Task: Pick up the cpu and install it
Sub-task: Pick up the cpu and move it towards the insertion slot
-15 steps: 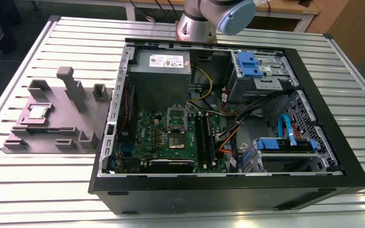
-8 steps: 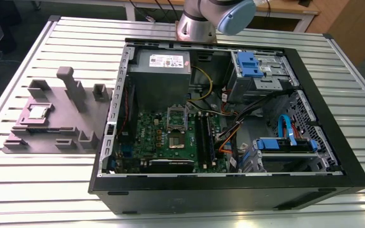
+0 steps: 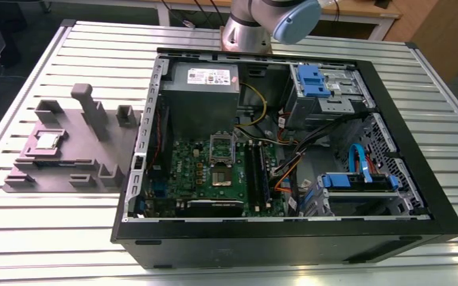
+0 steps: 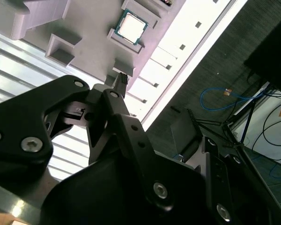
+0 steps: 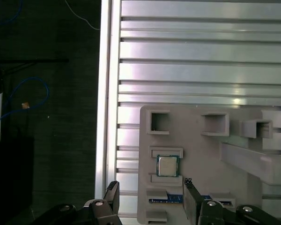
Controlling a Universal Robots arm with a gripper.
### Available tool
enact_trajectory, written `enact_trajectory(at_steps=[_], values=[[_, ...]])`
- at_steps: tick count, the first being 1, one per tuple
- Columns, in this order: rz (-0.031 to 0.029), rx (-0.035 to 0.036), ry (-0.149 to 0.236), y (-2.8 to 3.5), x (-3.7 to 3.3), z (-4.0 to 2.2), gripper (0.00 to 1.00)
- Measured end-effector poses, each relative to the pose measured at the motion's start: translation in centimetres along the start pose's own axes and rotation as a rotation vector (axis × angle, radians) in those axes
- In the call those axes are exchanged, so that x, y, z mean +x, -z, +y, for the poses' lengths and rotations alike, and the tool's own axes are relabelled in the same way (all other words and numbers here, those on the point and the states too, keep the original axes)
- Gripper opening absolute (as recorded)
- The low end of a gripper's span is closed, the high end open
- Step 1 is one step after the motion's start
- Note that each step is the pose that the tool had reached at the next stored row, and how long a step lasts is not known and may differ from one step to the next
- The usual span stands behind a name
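Tool [image 5: 150, 183] part open, empty, near cpu [image 5: 168, 165] seated in grey holder [image 5: 201, 154] recess.

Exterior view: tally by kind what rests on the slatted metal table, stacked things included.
Small flat square cpu with silvery top: 1
Grey moulded holder tray with raised blocks: 1
Open black computer case: 1
Memory stick: 1
Total: 4
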State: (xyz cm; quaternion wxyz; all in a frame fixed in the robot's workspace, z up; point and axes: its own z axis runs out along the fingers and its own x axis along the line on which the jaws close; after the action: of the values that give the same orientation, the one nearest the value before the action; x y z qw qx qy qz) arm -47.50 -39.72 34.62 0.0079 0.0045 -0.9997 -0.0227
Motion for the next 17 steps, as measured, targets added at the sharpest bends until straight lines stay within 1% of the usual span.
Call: enact_trajectory(at_steps=[11,13,17], values=[[0.0,0.0,0.0,-0.22,0.0,-0.01,0.65],[0.0,0.0,0.0,-0.37,-0.01,-0.02,0.65],[0.0,-0.0001,0.0,-0.44,-0.01,-0.02,0.65]])
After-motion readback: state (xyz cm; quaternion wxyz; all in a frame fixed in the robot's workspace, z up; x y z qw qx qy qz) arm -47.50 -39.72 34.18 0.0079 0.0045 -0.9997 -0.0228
